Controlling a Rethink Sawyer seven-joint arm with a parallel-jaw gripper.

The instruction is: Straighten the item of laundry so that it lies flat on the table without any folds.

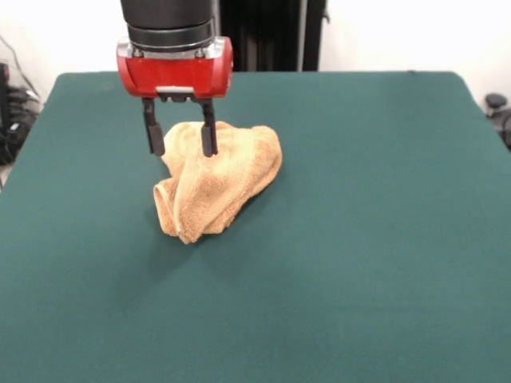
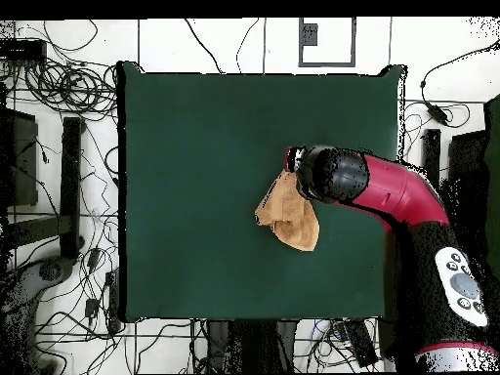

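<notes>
The tan-orange towel (image 1: 227, 179) lies crumpled in a heap on the dark green table (image 1: 383, 255), a little left of centre and towards the far side. It is bunched and folded over itself, and no label shows. My gripper (image 1: 183, 150) hangs from the red wrist over the heap's near left end. It is open: one finger stands just off the towel's left edge, the other in front of its top. In the overhead view the towel (image 2: 289, 217) lies right of the table's (image 2: 195, 176) centre, and the arm's head (image 2: 330, 174) covers the gripper.
The red arm (image 2: 400, 195) reaches in over the table's right edge in the overhead view. Cables and dark equipment (image 2: 59, 107) lie on the floor around the table. The black pedestal (image 1: 271, 36) stands behind the far edge.
</notes>
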